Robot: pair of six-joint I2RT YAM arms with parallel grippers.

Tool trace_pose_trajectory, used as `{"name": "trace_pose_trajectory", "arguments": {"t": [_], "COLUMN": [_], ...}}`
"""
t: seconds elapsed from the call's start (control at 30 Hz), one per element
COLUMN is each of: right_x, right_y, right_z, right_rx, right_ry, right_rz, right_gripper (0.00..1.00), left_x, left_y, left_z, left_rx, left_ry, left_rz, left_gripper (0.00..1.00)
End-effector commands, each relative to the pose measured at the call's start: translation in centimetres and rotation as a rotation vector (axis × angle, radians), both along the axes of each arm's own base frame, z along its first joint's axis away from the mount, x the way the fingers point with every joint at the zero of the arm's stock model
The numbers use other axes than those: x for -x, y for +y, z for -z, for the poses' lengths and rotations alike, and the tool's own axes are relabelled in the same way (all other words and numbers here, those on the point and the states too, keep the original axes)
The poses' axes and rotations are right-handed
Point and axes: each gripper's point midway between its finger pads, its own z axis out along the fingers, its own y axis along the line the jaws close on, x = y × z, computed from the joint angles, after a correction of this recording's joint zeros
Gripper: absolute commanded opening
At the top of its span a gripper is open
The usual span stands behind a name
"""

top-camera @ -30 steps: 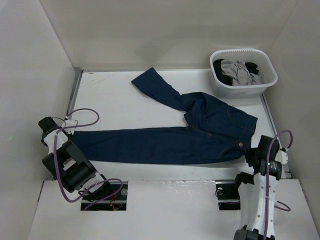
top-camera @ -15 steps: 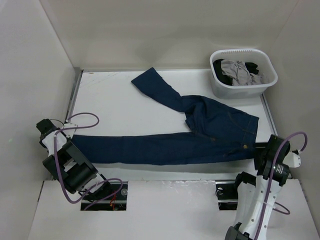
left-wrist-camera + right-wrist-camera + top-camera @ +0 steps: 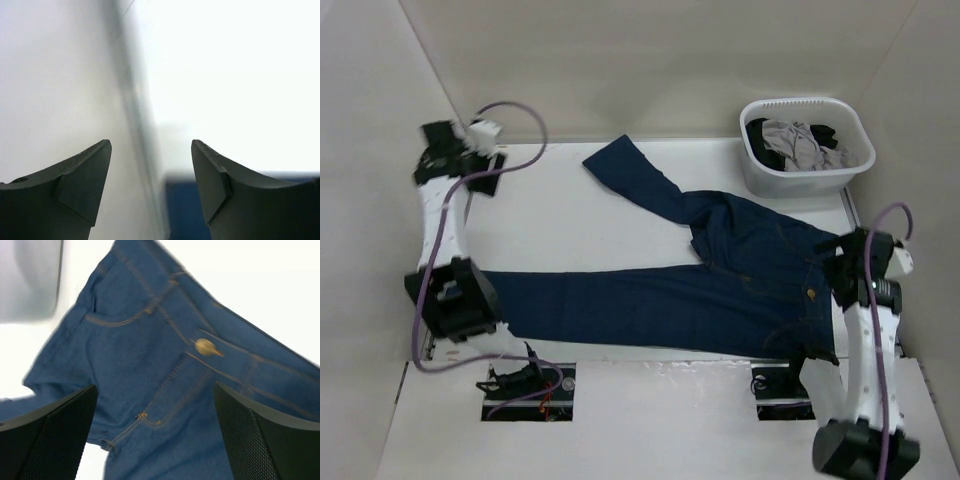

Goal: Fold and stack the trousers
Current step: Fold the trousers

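The trousers point(image 3: 720, 270) are dark blue jeans lying flat on the white table point(image 3: 560, 210). One leg runs left along the near edge and the other angles toward the back left. My left gripper point(image 3: 460, 160) is raised at the back left, away from the cloth. In the left wrist view it point(image 3: 150, 145) is open and empty, with a strip of blue trousers point(image 3: 200, 210) below. My right gripper point(image 3: 835, 250) hovers over the waistband. It point(image 3: 155, 386) is open wide above the fly stitching and brass button point(image 3: 206, 346), gripping nothing.
A white laundry basket point(image 3: 790, 180) at the back right holds grey and black garments point(image 3: 800, 140). White walls close in the table on the left, back and right. Purple cables loop off both arms.
Both grippers have opened and let go of the trousers. The left arm swung up from the leg end to the back left corner. The right gripper lifted over the waistband.
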Motion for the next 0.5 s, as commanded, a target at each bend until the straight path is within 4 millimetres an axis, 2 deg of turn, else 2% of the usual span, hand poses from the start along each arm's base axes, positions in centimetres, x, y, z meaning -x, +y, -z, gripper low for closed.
{"name": "trace_pose_trajectory", "arguments": {"t": [0.0, 0.07, 0.17, 0.23, 0.3, 0.4, 0.47], "right_x": [-7.0, -8.9, -10.8, -11.7, -12.3, -13.8, -14.6], "right_y": [-0.4, -0.6, -1.7, -2.9, -3.6, -3.9, -4.3], "right_z": [-2.7, -2.0, -1.3, -0.2, 1.4, 3.9, 5.3], "right_rx": [0.148, 0.165, 0.181, 0.173, 0.148, 0.111, 0.097], "right_ry": [-0.088, -0.056, -0.065, -0.054, -0.016, 0.050, 0.090], "right_rz": [-0.200, -0.246, -0.252, -0.228, -0.208, -0.219, -0.208], "right_gripper": [1.00, 1.00, 1.00, 1.00, 1.00, 1.00, 1.00], "left_x": [-6.6, -10.9, -16.8, -19.8, -21.7, -22.7, -23.2], "left_y": [-11.9, -15.4, -18.7, -20.5, -22.0, -24.2, -25.0], "left_z": [3.9, 4.5, 5.1, 6.2, 8.3, 11.1, 12.3], "left_rx": [0.281, 0.333, 0.419, 0.459, 0.474, 0.501, 0.511], "left_ry": [0.066, 0.059, 0.017, -0.011, -0.015, -0.001, -0.002], "left_rz": [0.151, 0.164, 0.140, 0.145, 0.149, 0.170, 0.181], "left_gripper": [0.64, 0.64, 0.64, 0.65, 0.67, 0.69, 0.70]}}
